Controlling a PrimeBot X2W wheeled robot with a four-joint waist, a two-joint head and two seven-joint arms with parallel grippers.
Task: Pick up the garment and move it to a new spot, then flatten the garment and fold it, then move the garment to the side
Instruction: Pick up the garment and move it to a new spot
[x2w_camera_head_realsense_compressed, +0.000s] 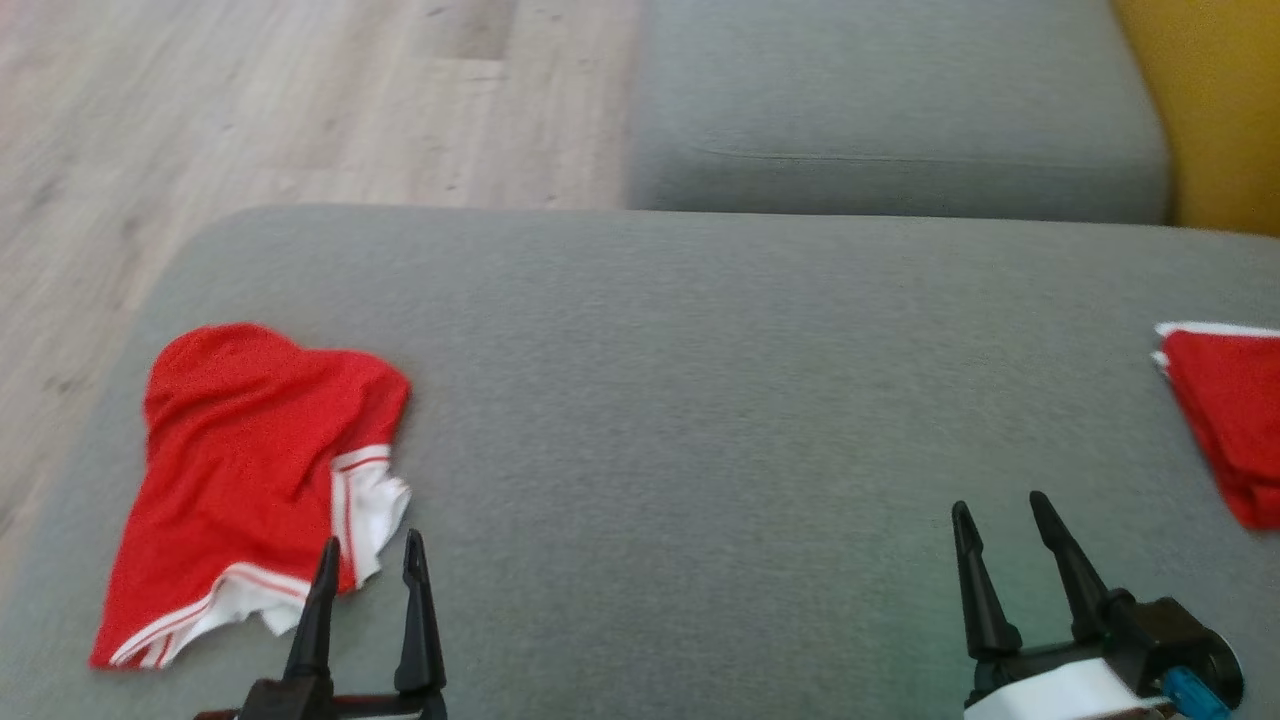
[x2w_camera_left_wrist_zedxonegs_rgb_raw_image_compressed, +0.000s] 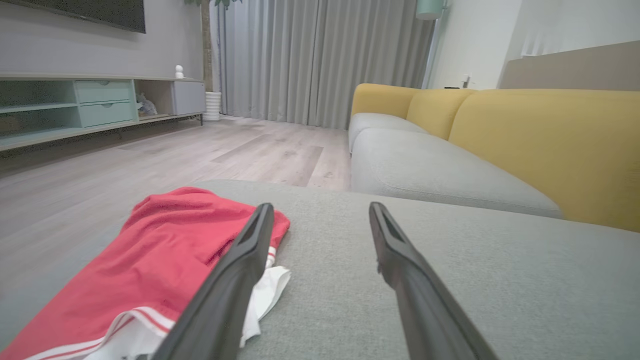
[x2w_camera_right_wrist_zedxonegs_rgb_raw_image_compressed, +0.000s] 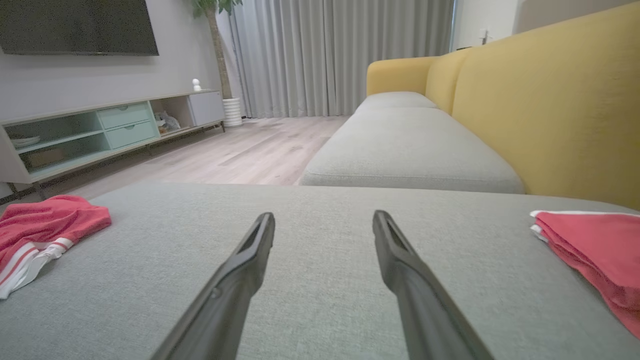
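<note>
Left gripper (x2w_camera_head_realsense_compressed: 370, 545): wide, empty, tips near the hem.
Right gripper (x2w_camera_head_realsense_compressed: 1000, 505): wide, empty.
Garment: crumpled red fabric garment with white trim (x2w_camera_head_realsense_compressed: 250, 470), left end of grey fabric sofa seat (x2w_camera_head_realsense_compressed: 700, 400).
Risk: hem pinch may catch one layer, leaving it bunched.

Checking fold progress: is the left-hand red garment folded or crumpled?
Crumpled: the red white-trimmed fabric garment lies bunched and wrinkled on the grey upholstered cushion, trim edges twisted.
</note>
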